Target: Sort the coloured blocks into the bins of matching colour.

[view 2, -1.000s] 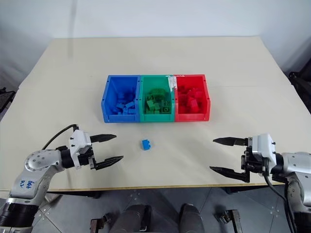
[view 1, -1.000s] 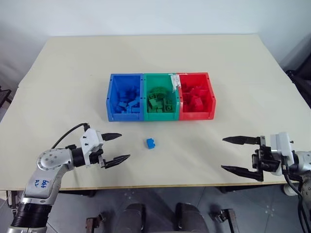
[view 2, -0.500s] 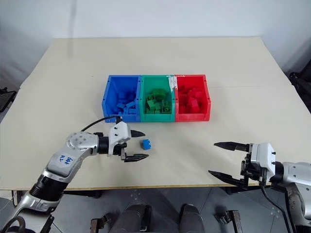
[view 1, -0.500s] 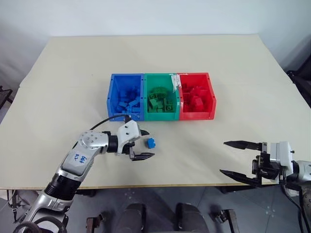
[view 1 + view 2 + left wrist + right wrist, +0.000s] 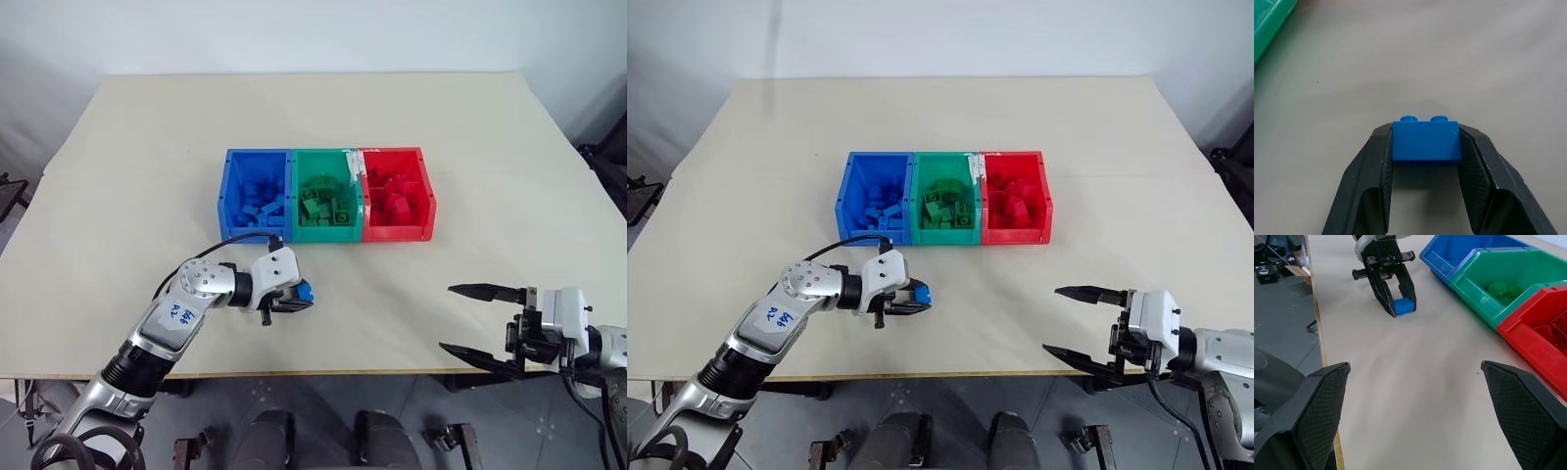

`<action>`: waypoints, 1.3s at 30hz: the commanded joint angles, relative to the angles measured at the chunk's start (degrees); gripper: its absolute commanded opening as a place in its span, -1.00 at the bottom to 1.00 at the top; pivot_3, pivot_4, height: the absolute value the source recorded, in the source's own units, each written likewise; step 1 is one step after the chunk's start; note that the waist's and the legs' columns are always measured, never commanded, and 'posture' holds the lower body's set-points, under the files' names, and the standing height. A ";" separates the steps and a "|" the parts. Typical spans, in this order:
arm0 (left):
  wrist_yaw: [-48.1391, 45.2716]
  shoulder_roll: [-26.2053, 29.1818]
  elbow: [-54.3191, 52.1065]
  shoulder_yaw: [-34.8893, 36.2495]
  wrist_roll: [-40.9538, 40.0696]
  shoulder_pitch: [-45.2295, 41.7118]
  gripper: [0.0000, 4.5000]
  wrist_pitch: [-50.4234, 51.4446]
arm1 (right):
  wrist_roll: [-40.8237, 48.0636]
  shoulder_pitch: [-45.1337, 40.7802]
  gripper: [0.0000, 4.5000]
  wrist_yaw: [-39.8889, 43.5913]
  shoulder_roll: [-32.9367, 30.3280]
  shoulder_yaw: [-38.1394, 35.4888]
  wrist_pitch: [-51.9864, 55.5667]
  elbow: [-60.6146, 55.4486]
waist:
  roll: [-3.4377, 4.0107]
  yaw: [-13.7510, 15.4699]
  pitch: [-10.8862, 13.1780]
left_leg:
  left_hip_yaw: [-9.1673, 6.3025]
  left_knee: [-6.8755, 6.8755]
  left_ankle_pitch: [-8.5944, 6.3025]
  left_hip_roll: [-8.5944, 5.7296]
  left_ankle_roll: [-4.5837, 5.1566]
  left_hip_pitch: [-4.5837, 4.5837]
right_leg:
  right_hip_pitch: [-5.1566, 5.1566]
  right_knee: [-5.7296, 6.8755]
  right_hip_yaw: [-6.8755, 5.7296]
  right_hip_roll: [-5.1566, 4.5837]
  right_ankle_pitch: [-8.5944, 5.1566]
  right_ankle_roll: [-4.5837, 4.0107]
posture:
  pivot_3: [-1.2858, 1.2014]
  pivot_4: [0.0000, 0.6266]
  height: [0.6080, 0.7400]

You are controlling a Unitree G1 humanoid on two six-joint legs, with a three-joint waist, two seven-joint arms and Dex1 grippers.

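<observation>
Left gripper (image 5: 1425,142) pinches blue block (image 5: 1425,141) squarely on table (image 5: 441,127), just before blue bin (image 5: 253,196). Lift straight, clear rim, then release. Right gripper (image 5: 482,322) spread, idle.

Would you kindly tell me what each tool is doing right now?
Left tool: closed on the blue block, which sits on the table.
Right tool: open, holding nothing.

Soft, even, bright light falls on the pale counter (image 5: 147,176), with no glare. Shadows are faint: a diffuse one lies under the blue block (image 5: 1425,141) in the left wrist view. Head views are sharp throughout. In the right wrist view the near black fingers (image 5: 1308,416) at the lower corners look slightly soft.
</observation>
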 commanded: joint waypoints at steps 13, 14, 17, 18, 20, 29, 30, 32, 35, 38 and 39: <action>10.43 -6.47 10.93 26.25 -13.35 -8.73 -0.35 -6.41 | 7.95 -8.53 1.00 -12.54 6.98 2.33 5.43 -6.49 | -0.01 0.80 0.01 | -0.18 0.19 0.00 -0.06 0.00 -0.15 | -0.05 0.03 -0.08 -0.03 0.02 0.04 | 0.03 -0.52 1.00; 11.85 -7.44 13.67 26.24 -12.48 -11.44 -0.35 -7.45 | 7.65 -8.86 1.00 -13.11 7.19 2.34 5.25 -6.14 | -0.01 0.95 0.01 | -0.17 0.21 0.00 -0.11 0.01 -0.18 | -0.04 0.04 -0.08 -0.02 0.05 0.09 | 0.03 -0.52 1.00; 15.53 -8.79 22.23 23.69 -7.35 -17.14 -0.35 -11.30 | 6.20 -10.04 1.00 -14.63 7.69 2.72 4.26 -4.62 | -0.02 1.07 0.00 | -0.10 0.21 -0.01 -0.28 0.04 -0.17 | -0.05 0.06 -0.05 -0.02 0.08 0.14 | 0.03 -0.52 1.00; 16.54 -9.05 24.22 23.28 -6.22 -18.15 -0.35 -12.29 | 5.86 -10.32 1.00 -14.96 7.79 2.85 4.13 -4.29 | -0.02 1.04 0.00 | -0.07 0.20 -0.01 -0.33 0.04 -0.18 | -0.06 0.05 -0.05 0.00 0.08 0.14 | 0.03 -0.52 1.00; 17.22 -9.61 27.96 22.80 -5.19 -19.81 -0.35 -13.77 | 5.45 -10.84 1.00 -15.46 8.08 2.95 3.89 -3.68 | -0.02 0.96 0.00 | -0.04 0.16 -0.01 -0.33 0.04 -0.17 | -0.10 0.06 -0.05 0.01 0.08 0.14 | 0.03 -0.52 1.00; 16.23 -9.18 27.58 24.95 -7.04 -18.55 0.68 -17.94 | 4.51 -10.98 1.00 -15.22 8.37 3.09 2.52 -2.16 | -0.06 -0.08 0.03 | -0.03 0.13 -0.01 -0.29 0.04 -0.25 | -0.21 0.07 -0.06 0.03 0.08 0.14 | 0.03 -0.52 1.00; 15.61 -8.45 26.10 25.72 -7.47 -17.27 0.81 -18.99 | 4.45 -11.03 1.00 -15.01 8.41 3.10 2.24 -1.68 | -0.06 -0.14 0.03 | -0.03 0.13 -0.01 -0.29 0.04 -0.24 | -0.21 0.08 -0.06 0.02 0.08 0.13 | 0.03 -0.52 1.00; 13.86 -6.80 23.27 27.09 -8.65 -14.57 0.99 -20.02 | 4.39 -11.19 1.00 -14.46 8.37 3.09 1.77 -0.64 | -0.06 -0.31 0.03 | -0.02 0.12 -0.01 -0.26 0.04 -0.23 | -0.21 0.07 -0.04 0.02 0.08 0.13 | 0.03 -0.52 1.00; 7.00 -1.56 17.03 30.31 -12.28 -5.79 0.99 -20.55 | 4.53 -12.10 1.00 -12.57 7.83 3.36 1.31 2.06 | -0.06 -0.94 0.03 | 0.00 0.07 -0.01 -0.22 0.04 -0.20 | -0.22 0.07 -0.04 0.02 0.08 0.13 | 0.03 -0.52 1.00; 5.51 2.12 14.98 33.51 -13.40 1.58 0.99 -20.84 | 3.43 -13.70 1.00 -10.39 7.38 3.83 0.04 5.63 | -0.05 -1.55 0.03 | 0.03 -0.06 -0.01 -0.03 0.03 -0.12 | -0.21 0.05 -0.03 0.00 0.07 0.12 | 0.03 -0.52 1.00; 4.64 2.83 14.39 34.68 -14.44 3.74 0.99 -20.89 | 3.28 -14.18 1.00 -10.13 7.52 3.84 -0.18 6.55 | -0.06 -1.40 0.03 | 0.02 -0.06 -0.01 -0.02 0.03 -0.12 | -0.21 0.05 -0.03 0.00 0.07 0.12 | 0.03 -0.52 1.00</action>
